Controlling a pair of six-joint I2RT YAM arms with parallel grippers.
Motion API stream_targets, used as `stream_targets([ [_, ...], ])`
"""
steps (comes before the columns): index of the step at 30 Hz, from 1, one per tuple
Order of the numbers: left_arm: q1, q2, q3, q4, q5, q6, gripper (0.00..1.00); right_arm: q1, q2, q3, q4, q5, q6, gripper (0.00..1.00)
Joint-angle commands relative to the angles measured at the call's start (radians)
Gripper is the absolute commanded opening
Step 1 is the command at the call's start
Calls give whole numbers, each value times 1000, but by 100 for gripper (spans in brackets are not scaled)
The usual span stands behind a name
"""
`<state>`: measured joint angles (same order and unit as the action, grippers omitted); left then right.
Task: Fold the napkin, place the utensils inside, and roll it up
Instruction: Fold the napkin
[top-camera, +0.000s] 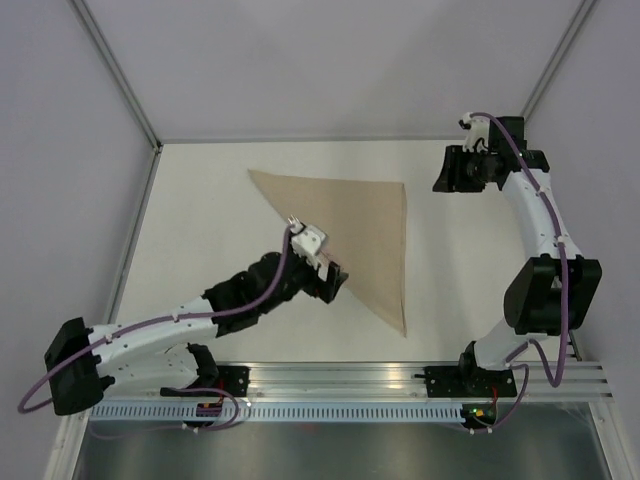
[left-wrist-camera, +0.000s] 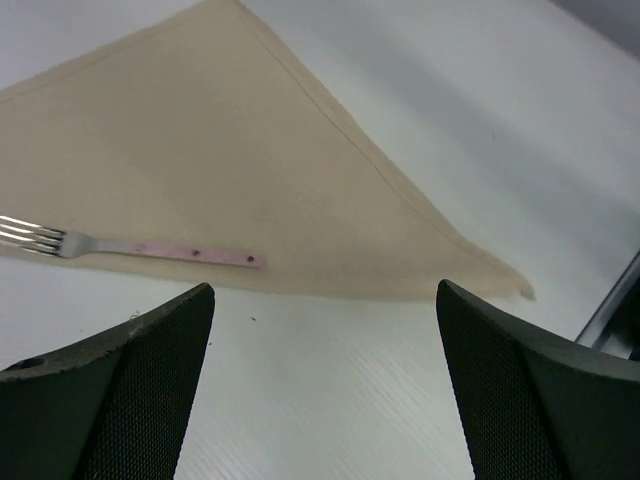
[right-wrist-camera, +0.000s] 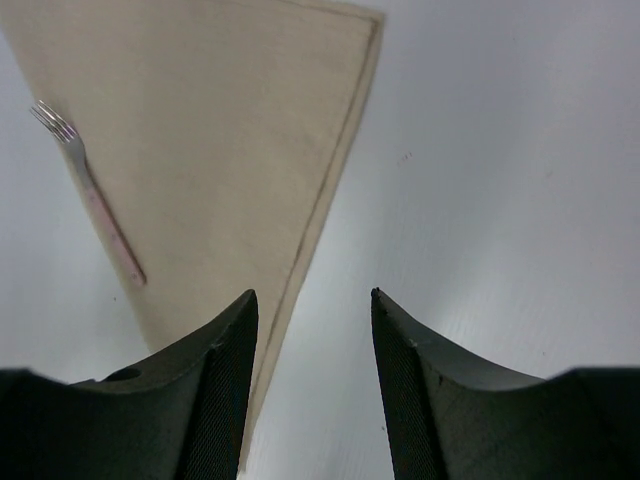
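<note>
**While the left arm (top-camera: 200, 310) partly hides the fork (left-wrist-camera: 150, 248) from above, the napkin (top-camera: 365, 225) lies folded**

Because the wrist covers much of it, the fork can only partly be made out in the top view. Both wrist views show it lying along the long edge of the napkin, a triangle on the table (top-camera: 210, 210) partly cut off by those frames. Stretched low across the table, the left tool (top-camera: 335, 280) hangs over that edge, fingers wide apart, holding nothing. On the raised, bent right arm (top-camera: 545, 240), the right tool (top-camera: 442, 172) sits beside the napkin's far right corner, fingers moderately parted, empty.
</note>
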<state>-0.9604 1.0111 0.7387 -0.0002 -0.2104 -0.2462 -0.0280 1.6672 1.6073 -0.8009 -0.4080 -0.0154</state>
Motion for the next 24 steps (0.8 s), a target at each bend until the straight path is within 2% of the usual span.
stream_targets([
  [1,-177,52,-138,317,-201,281,95,-38,-82,-117,26,-57,-32,55],
  [7,-342,176,-304,697,-152,451,94,-82,-173,-242,109,-28,-9,55],
  [10,-391,260,-302,747,-161,493,95,-82,-187,-259,127,0,-12,55],
  [15,-469,486,-268,894,-214,553,95,-85,-196,-273,147,18,-15,54],
  [20,-534,677,-170,951,-256,645,93,-87,-210,-290,163,35,-18,54],
  [24,-557,774,-107,977,-270,693,92,-89,-216,-297,166,40,-20,54],
])
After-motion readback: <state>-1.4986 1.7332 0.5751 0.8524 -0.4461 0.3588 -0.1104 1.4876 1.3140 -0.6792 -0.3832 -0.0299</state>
